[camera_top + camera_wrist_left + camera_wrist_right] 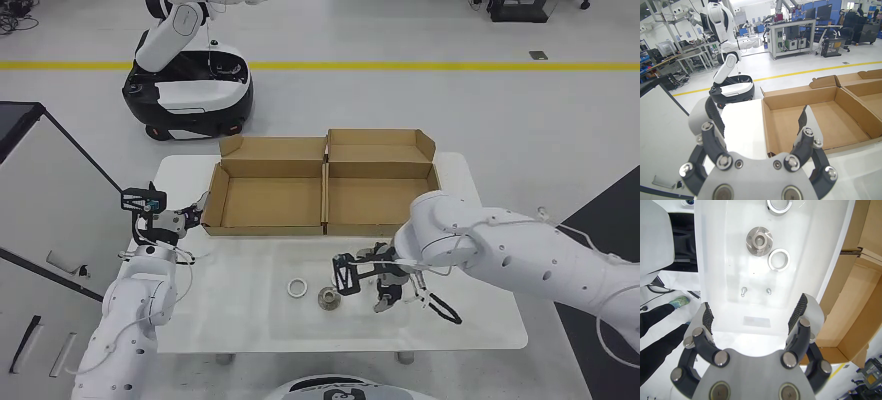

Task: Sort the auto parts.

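**Desk:** Caption pls. What's the R arm at?

**Me:** My right gripper hangs low over the white table, jaws wide apart, nothing between them. All the parts I can see lie on the table ahead of it, near the boxes. A pick looks like the step in hand.

**Desk:** How to do it well?

**Me:** My judgement: one pc at a time, nearest first. That's prob. the longer bolt or the shorter bolt. Both are small, so come straight down, centre the jaws on the bolt and close low. The near ring sits just beside the hubbed disc; can't tell if they touch. A careless grab there could nudge both.

**Desk:** L arm?

**Me:** My left gripper hangs at the outer wall of the left box, jaws also apart, holding nothing.

**Desk:** Count?

**Me:** 2 bolts. 2 rings, incl. the far ring. 1 disc. 2 cardboard boxes, w/ the right box touching the left.
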